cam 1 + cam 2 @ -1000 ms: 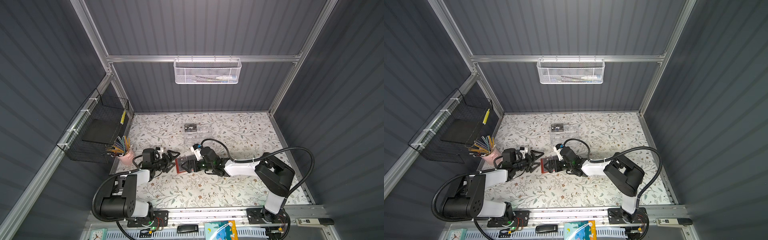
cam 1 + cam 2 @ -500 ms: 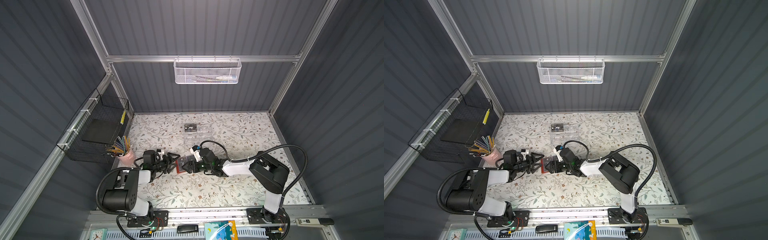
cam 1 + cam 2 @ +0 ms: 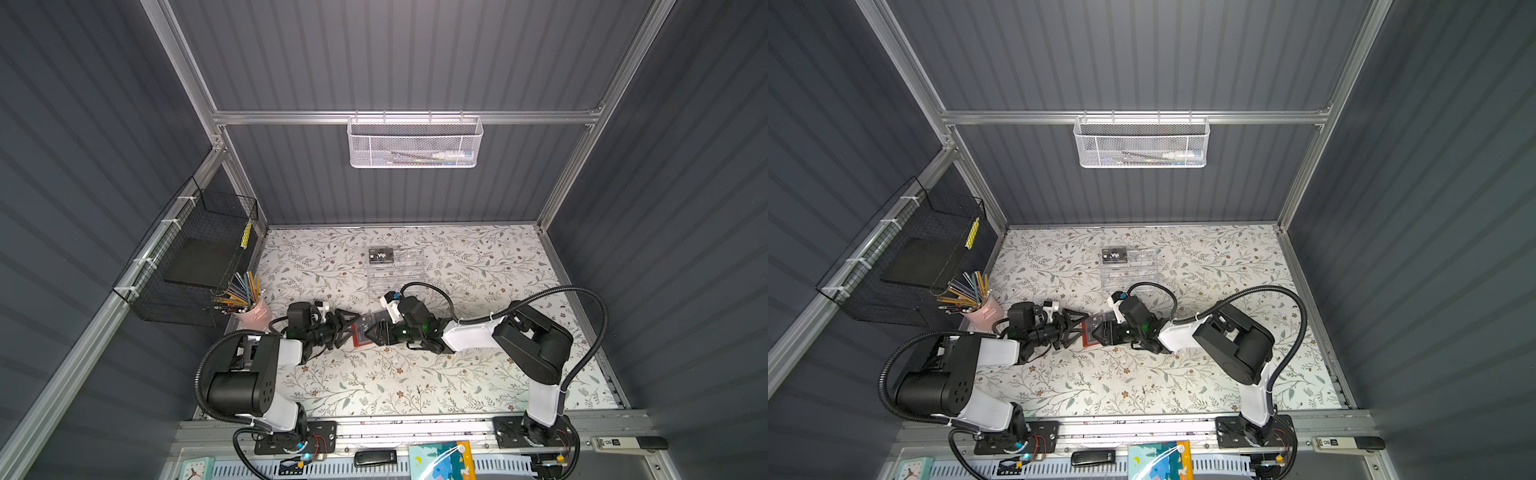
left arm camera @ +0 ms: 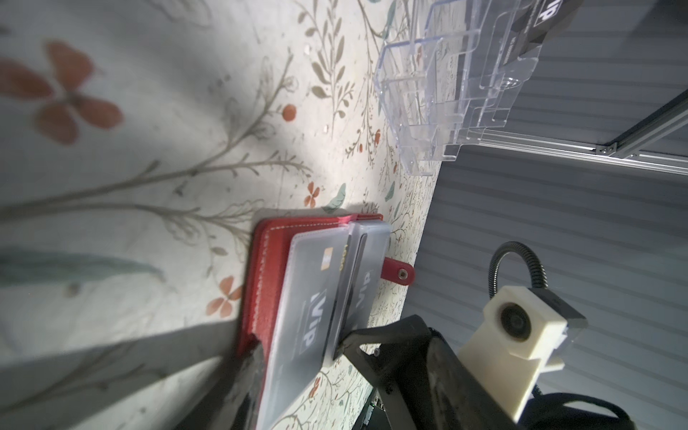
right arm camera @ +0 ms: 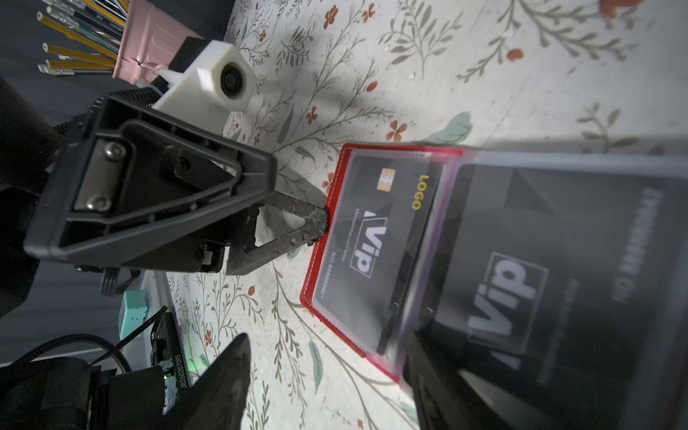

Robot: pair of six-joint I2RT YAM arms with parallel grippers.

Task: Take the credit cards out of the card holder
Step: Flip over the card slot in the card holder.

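Credit cards point(image 5: 383, 238), black with Vip lettering, tucked in clear sleeves of the red card holder point(image 4: 266, 275), spread open on the floral tabletop point(image 3: 395, 374) between the two claws. Left claw point(image 3: 350, 330): jaws apart, one fingertip point(image 5: 316, 223) pressed on the cover's stitched outer edge. Right claw point(image 3: 376, 330): jaws apart too, one fingertip point(image 4: 350, 337) against the edge of a sleeve leaf raised off the page beneath. Bare tabletop nearer than both claws. Beyond the right claw, a clear acrylic organizer point(image 3: 395, 268) with another Vip card point(image 3: 381, 256) in a far corner compartment. Behind the left claw, a pink pencil cup point(image 3: 253, 311). Dark ribbed walls well apart from both.
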